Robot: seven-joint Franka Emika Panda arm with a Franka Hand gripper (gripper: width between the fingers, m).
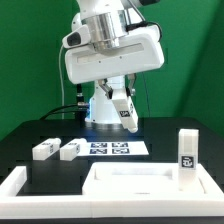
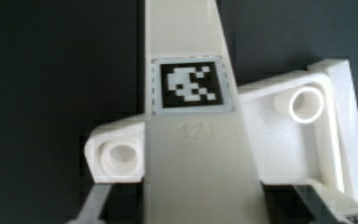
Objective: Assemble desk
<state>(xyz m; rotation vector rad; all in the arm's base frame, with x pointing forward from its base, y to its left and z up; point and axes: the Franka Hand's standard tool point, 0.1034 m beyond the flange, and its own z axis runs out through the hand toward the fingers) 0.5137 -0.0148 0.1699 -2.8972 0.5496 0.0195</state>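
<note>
My gripper (image 1: 124, 112) is shut on a white desk leg (image 1: 127, 117) with a square marker and holds it in the air above the marker board (image 1: 110, 148). In the wrist view the leg (image 2: 190, 90) runs out long from between the dark fingers (image 2: 130, 206). Behind it lies a part of the white desk slab (image 2: 309, 130) with two round holes. The slab (image 1: 140, 180) lies flat at the front of the table. One leg (image 1: 187, 155) stands upright at its right end. Two more legs (image 1: 45, 150) (image 1: 70, 150) lie on the exterior view's left.
A white frame (image 1: 18, 188) borders the black table at the front left. The robot's white base (image 1: 100, 105) stands behind the marker board, with cables beside it. A green wall is at the back.
</note>
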